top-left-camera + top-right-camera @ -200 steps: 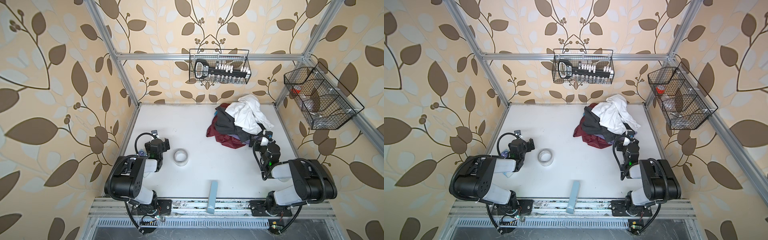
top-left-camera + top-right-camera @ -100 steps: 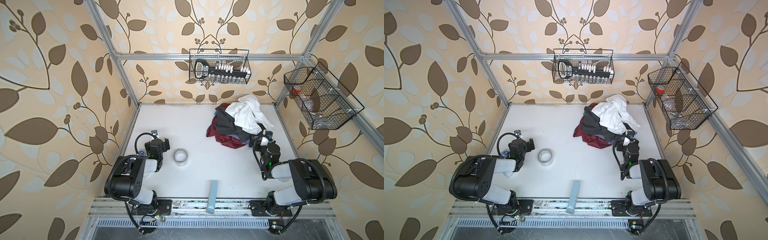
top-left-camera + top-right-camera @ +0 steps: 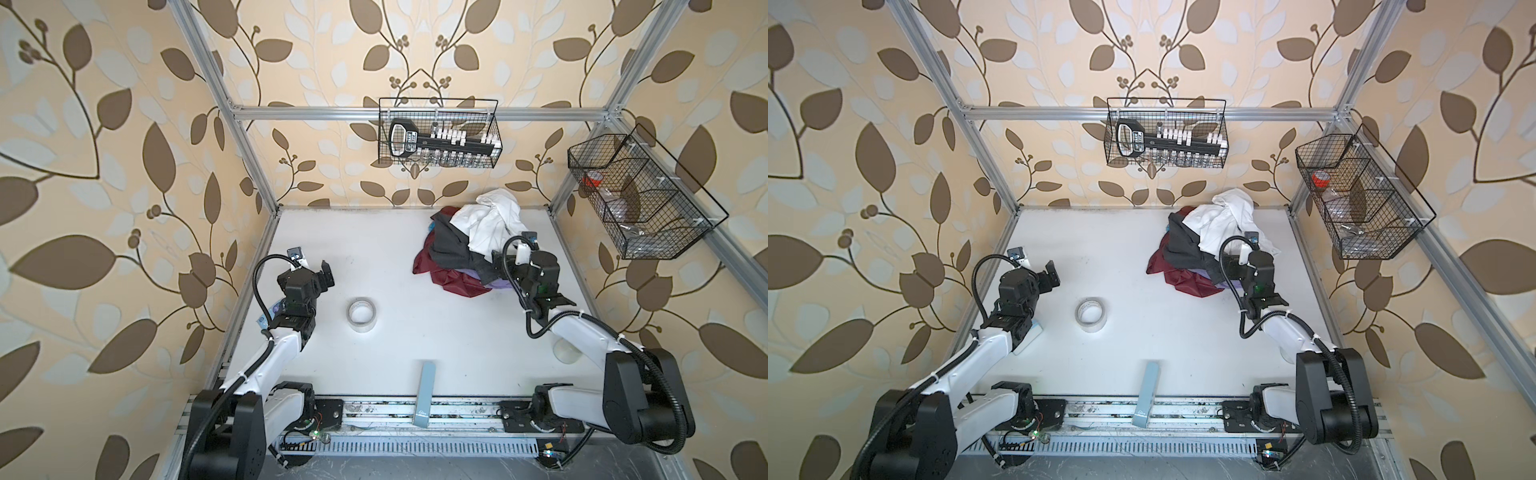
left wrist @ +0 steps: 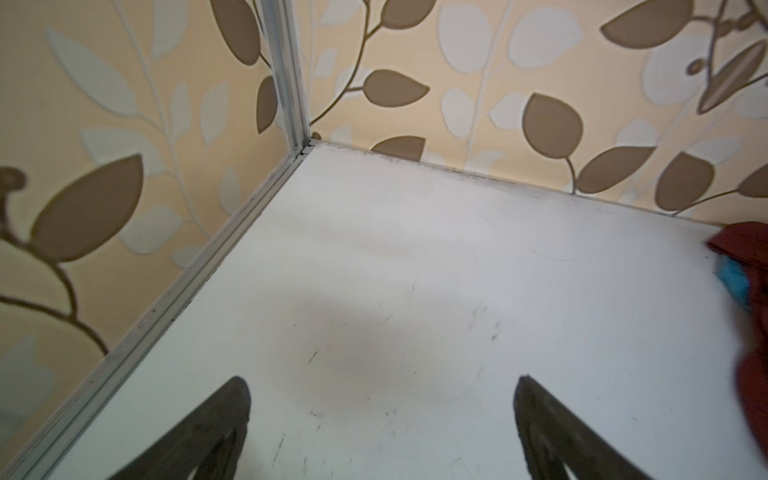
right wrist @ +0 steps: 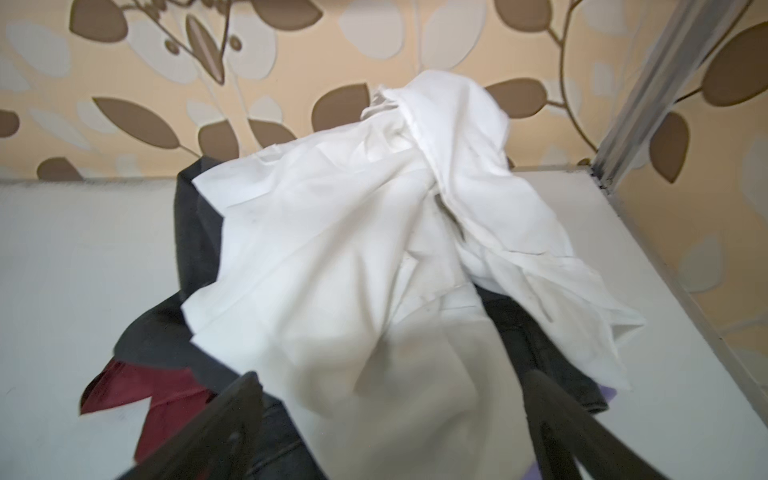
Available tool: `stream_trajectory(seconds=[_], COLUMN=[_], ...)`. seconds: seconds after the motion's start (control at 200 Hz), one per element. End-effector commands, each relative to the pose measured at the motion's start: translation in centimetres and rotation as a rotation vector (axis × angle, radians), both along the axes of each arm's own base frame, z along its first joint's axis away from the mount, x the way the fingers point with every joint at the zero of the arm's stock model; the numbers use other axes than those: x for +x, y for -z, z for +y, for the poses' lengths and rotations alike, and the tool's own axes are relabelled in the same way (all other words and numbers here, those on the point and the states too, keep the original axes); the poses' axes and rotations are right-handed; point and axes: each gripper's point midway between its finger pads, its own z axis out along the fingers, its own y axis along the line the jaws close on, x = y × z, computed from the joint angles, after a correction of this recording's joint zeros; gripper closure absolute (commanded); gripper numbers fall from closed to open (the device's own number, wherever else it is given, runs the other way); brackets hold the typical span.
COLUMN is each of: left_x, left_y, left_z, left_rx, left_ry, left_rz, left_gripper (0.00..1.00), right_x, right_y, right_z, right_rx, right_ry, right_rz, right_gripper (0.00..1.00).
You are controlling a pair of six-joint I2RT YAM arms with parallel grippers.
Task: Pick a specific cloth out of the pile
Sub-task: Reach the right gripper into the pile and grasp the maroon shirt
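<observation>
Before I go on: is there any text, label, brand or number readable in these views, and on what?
No text reads clearly enough to quote.
Black handled tool in the black wire basket on the back wall: white lettering, too small to read.
Light blue strip at the front edge: small white mark at its near end, too small to read.
Dark red maroon cloth: no label showing.

Left arm [image 3: 286, 345] leaning forward from base along left side, elbow low, wrist turning inward. Left gripper [image 3: 327, 273] pointing toward far side, tilting slightly toward middle; jaws standing wide apart, gripping nothing; dark fingers [image 4: 224, 415] showing in left wrist view. Right arm [image 3: 582, 332] leaning forward from base along right side, forearm angling inward. Right gripper [image 5: 395, 376] pointing forward and down, jaws standing wide apart, fingers [image 5: 232, 415] clamping nothing.
</observation>
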Motion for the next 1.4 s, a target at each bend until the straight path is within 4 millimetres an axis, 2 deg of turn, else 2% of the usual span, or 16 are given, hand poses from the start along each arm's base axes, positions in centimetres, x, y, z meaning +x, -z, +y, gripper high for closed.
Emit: stream_trajectory(seconds=[0.0,0.11,0.195,0.32,0.475,0.735,1.015,1.394], left_x=[-1.4,-1.6,-1.6,-1.5,-1.5,-1.3,-1.2,-1.2], left_y=[1.7,1.1,1.2,1.3,1.3,1.2,1.2,1.2], left_z=[-2.6,-3.9,-4.4,-4.8,-5.2,-5.2,-5.4,-5.6], left_rx=[-0.082,-0.109,-0.118,-0.129,-0.137,-0.142,-0.147,-0.152], left_ry=[0.135,0.206,0.233,0.253,0.275,0.277,0.287,0.298], left_rz=[0.066,0.053,0.062,0.072,0.071,0.063,0.057,0.054], left_gripper=[0.01,0.01,0.01,0.01,0.01,0.01,0.01,0.01], right_x=[-2.5,-4.3,-5.8,-6.4,-4.5,-1.8,0.6,3.6], right_y=[2.5,3.0,4.5,7.7,11.4,14.9,15.3,13.7], right_z=[3.4,8.1,11.5,14.3,14.5,14.0,12.9,13.8], right_rx=[-0.005,-0.034,-0.056,-0.072,-0.112,-0.162,-0.104,0.03], right_ry=[-0.107,-0.228,-0.312,-0.346,-0.274,-0.166,-0.054,-0.009], right_rz=[0.245,0.34,0.417,0.515,0.617,0.673,0.641,0.564], right_gripper=[0.08,0.09,0.13,0.18,0.2,0.12,0.09,0.07])
